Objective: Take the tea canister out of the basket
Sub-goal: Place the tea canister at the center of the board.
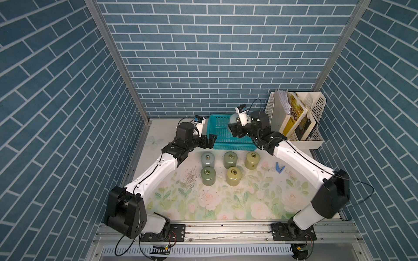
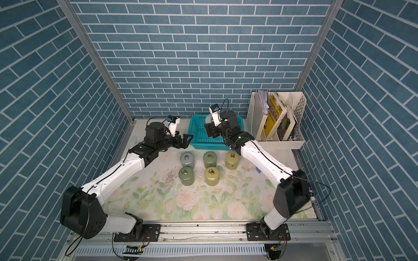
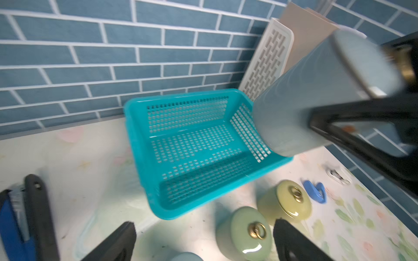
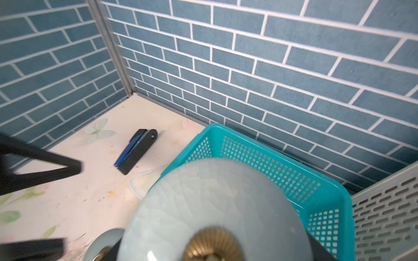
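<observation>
The left gripper (image 1: 211,141) hangs with jaws apart, empty, beside the basket (image 1: 218,144). The basket looks empty. Above its right side, the right gripper (image 1: 235,128) clamps the tea canister (image 3: 316,95), tilted in the air. Lifting looks done; setting it beside the 5 canisters (image 1: 230,159) remains.

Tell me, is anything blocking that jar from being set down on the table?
Partly. The right hand holds the pale blue jar above the basket. Five jars stand in front of the basket, but bare table lies beside them.
</observation>
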Action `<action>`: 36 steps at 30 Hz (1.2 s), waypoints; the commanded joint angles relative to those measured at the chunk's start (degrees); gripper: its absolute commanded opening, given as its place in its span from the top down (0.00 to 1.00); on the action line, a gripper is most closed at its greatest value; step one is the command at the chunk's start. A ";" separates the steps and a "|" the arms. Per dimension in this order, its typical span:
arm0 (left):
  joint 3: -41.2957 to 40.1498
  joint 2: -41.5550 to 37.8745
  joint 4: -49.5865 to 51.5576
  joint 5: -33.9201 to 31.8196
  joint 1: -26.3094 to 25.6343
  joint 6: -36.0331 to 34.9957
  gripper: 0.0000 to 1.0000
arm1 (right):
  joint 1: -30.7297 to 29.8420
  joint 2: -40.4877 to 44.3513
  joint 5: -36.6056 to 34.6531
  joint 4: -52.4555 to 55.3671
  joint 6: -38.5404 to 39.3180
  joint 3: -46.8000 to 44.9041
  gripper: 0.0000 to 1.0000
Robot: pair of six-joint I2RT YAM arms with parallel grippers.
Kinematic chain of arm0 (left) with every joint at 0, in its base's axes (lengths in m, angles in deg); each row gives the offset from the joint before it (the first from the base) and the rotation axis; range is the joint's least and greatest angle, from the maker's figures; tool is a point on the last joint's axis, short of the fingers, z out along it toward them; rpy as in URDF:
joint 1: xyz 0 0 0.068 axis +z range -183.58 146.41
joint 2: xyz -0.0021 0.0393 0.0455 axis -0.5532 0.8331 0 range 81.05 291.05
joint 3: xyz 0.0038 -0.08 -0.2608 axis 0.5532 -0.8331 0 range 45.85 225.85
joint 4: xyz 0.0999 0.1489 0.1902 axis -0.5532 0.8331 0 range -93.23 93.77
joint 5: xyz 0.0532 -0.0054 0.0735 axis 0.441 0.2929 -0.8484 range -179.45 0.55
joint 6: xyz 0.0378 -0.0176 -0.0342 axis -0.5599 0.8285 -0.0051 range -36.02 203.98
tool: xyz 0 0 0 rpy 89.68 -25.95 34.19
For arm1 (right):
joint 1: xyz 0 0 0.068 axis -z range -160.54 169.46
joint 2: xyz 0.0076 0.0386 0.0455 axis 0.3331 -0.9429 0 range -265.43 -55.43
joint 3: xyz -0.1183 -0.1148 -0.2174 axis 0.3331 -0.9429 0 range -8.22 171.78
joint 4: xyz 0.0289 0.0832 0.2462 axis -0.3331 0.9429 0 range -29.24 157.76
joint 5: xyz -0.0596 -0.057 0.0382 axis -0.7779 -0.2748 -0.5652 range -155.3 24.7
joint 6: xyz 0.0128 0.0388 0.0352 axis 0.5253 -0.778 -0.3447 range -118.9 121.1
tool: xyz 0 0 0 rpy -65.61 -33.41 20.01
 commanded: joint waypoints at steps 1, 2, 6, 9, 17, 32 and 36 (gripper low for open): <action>0.23 -2.46 1.40 -0.86 -4.37 -1.76 0.00 | -3.10 10.88 -5.36 -2.26 -2.12 -9.35 1.00; 0.08 -3.11 1.52 -1.70 -5.94 -1.89 0.00 | -4.20 14.06 -7.25 -1.16 -2.92 -12.46 1.00; -1.60 -5.29 1.42 -3.91 -11.60 -0.76 0.00 | -7.84 25.02 -12.18 3.59 -7.47 -22.63 1.00; -4.20 -6.94 0.19 -5.31 -14.60 1.37 0.00 | -9.58 32.29 -14.74 4.72 -11.73 -30.59 1.00; -11.10 -8.46 -5.14 -9.83 -21.79 6.08 0.00 | -10.16 41.21 -18.12 3.21 -20.04 -46.44 1.00; -13.96 -5.03 -7.19 -15.08 -23.41 7.16 0.00 | -10.17 35.25 -20.42 -9.48 -24.62 -57.65 1.00; -14.96 -5.08 -7.66 -17.29 -23.37 7.24 0.00 | -10.15 31.15 -19.88 -10.94 -24.43 -56.94 1.00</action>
